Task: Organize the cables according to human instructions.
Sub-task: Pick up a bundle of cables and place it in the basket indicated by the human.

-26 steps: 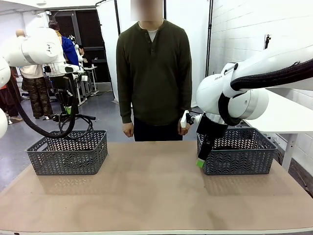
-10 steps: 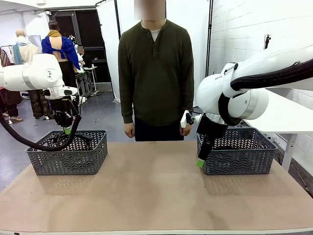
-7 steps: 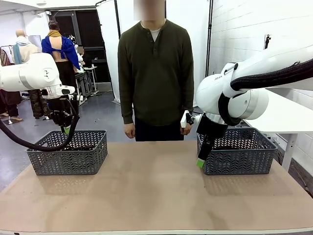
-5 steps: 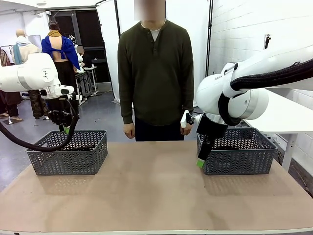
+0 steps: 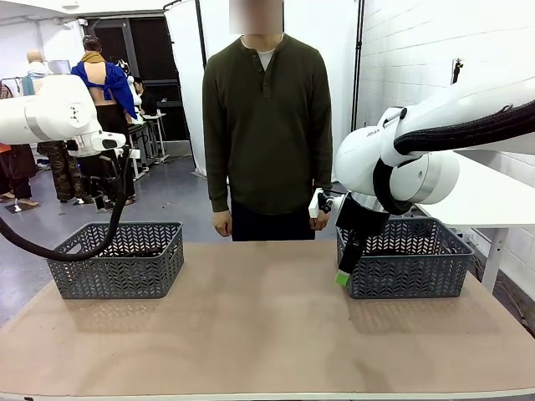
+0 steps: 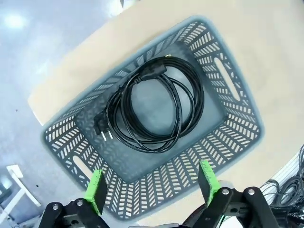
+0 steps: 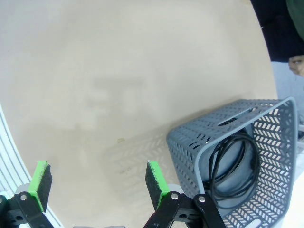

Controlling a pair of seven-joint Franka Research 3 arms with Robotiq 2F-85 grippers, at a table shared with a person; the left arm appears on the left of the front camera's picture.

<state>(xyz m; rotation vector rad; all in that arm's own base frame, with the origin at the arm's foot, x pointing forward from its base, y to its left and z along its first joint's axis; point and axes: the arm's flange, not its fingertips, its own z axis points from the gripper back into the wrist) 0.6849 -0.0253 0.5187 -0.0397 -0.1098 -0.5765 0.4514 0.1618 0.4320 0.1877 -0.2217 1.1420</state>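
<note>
Grey perforated plastic basket (image 6: 237,118), matt; coiled cable (image 6: 152,107) in smooth black rubbery sheath at twelve o'clock; tabletop (image 5: 267,326) dull, tan, board-like.

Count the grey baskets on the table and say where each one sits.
2. One basket sits at the table's left end, below the left arm; the other basket sits at the right end, behind the right gripper.

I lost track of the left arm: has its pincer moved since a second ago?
Yes. The left pincer has risen away from the left basket and now stands open above it, over the coiled cable lying inside.
</note>
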